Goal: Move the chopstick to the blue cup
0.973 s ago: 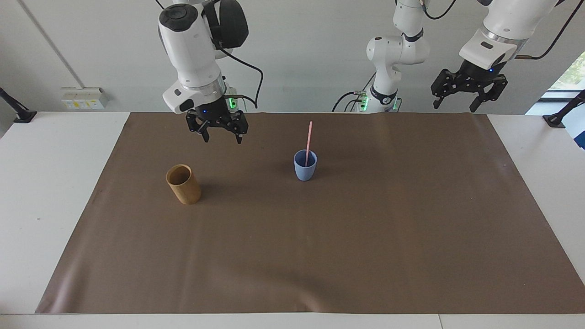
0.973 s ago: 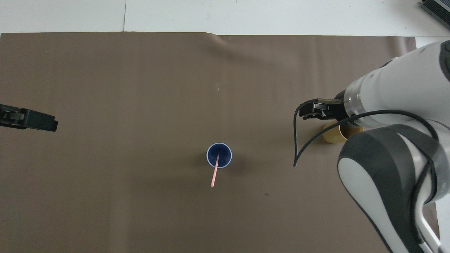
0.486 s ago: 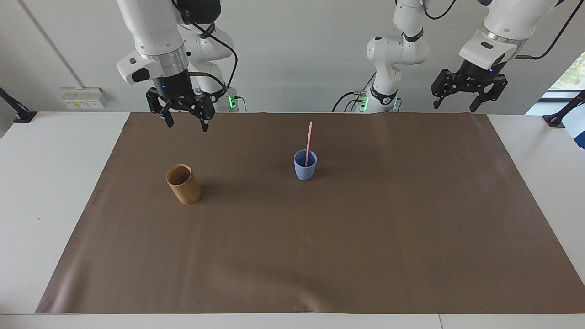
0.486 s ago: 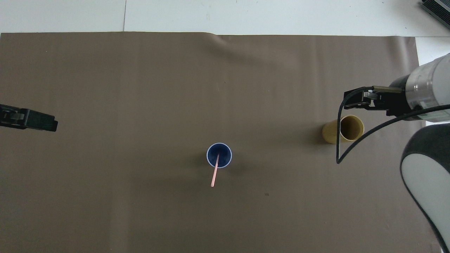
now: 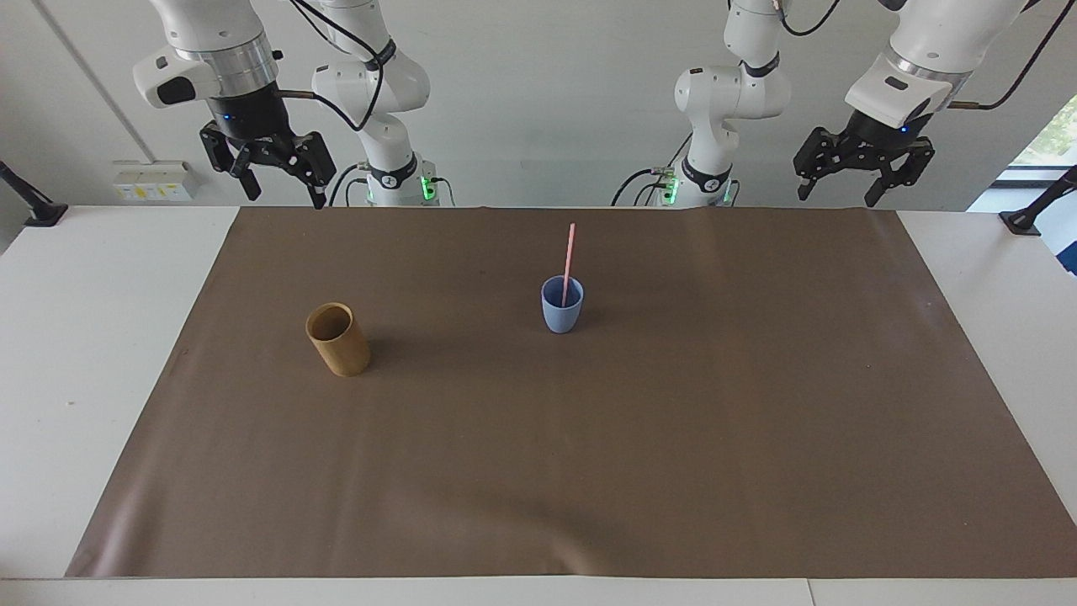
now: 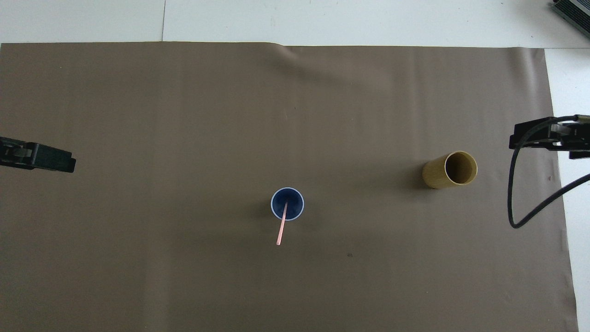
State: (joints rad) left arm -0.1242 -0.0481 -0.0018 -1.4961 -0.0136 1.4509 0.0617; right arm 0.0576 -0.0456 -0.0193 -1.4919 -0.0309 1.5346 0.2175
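Surface: a white surface [image 5: 92, 353] covered across most of its width by a brown mat [image 5: 639, 438]; white margins show at both ends and along the edge farthest from the robots.
Mat: lies flat, with a slight ripple on its edge farthest from the robots in the overhead view.
Room: a pale grey wall [image 5: 538, 101] rises at the robots' end; a white socket strip [image 5: 156, 180] is fixed to it at the right arm's end; a window corner with greenery [image 5: 1052, 135] shows at the left arm's end.
Blue cup: the blue cup [image 5: 561, 305] stands upright near the middle of the mat.
Chopstick: the pale pink chopstick [image 5: 569, 257] stands in the blue cup, lower end inside, leaning toward the robots, most of its length above the rim.
Wooden cup: a tan wooden cup [image 5: 337, 338] stands toward the right arm's end, well apart from the blue cup.
Left tool: the left tool [image 5: 863, 180] hangs high over the mat at its own end, fingers spread, holding nothing.
Right tool: the right tool [image 5: 280, 183] hangs high over the mat at its own end, fingers spread, holding nothing; a black cable [image 6: 530, 184] loops from it.
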